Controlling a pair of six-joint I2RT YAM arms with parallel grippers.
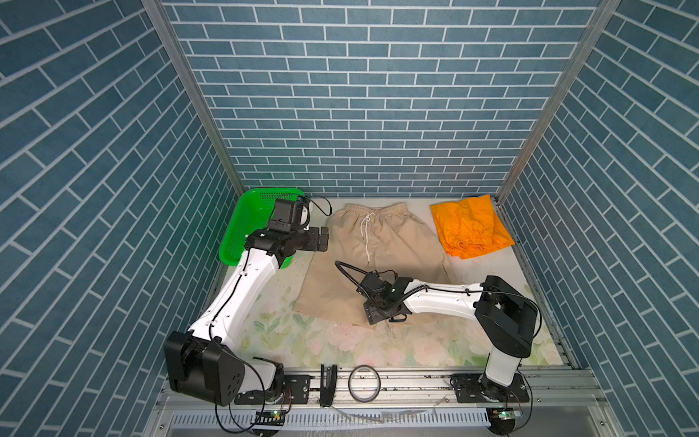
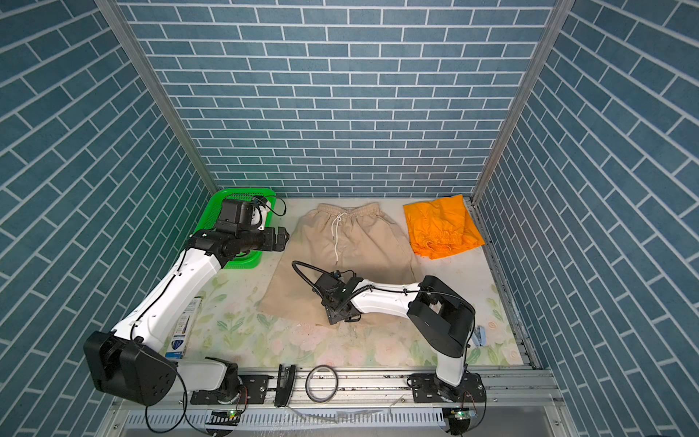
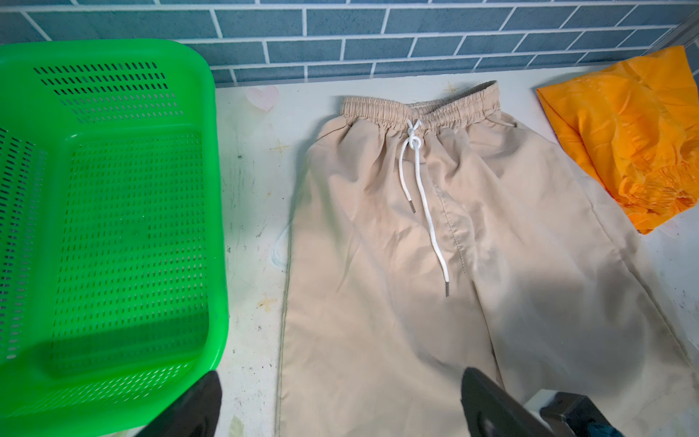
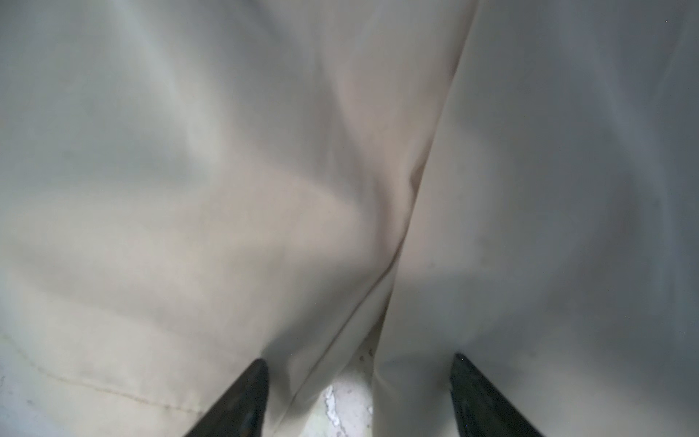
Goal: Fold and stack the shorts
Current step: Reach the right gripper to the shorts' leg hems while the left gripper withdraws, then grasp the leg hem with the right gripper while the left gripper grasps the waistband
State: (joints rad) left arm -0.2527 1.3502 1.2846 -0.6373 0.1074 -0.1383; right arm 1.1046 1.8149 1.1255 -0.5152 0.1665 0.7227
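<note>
The beige shorts (image 1: 393, 242) (image 2: 363, 242) lie spread flat mid-table, waistband and white drawstring toward the back wall. The orange shorts (image 1: 471, 227) (image 2: 440, 227) (image 3: 635, 143) sit folded in the back right corner. My left gripper (image 1: 324, 239) (image 2: 283, 238) (image 3: 340, 378) hangs open above the beige shorts' (image 3: 416, 265) left edge, beside the basket, with nothing in it. My right gripper (image 1: 382, 314) (image 2: 338, 316) (image 4: 359, 359) points down at the near hem. Its jaws stand apart astride the gap between the two beige legs (image 4: 227, 189), with cloth and bare table between them.
A green perforated basket (image 1: 242, 227) (image 2: 212, 212) (image 3: 113, 227) stands empty at the back left. A tape ring (image 1: 364, 382) and a black stapler-like tool (image 1: 328, 384) lie on the front rail. A carton (image 2: 183, 329) lies under the left arm. Brick-pattern walls enclose three sides.
</note>
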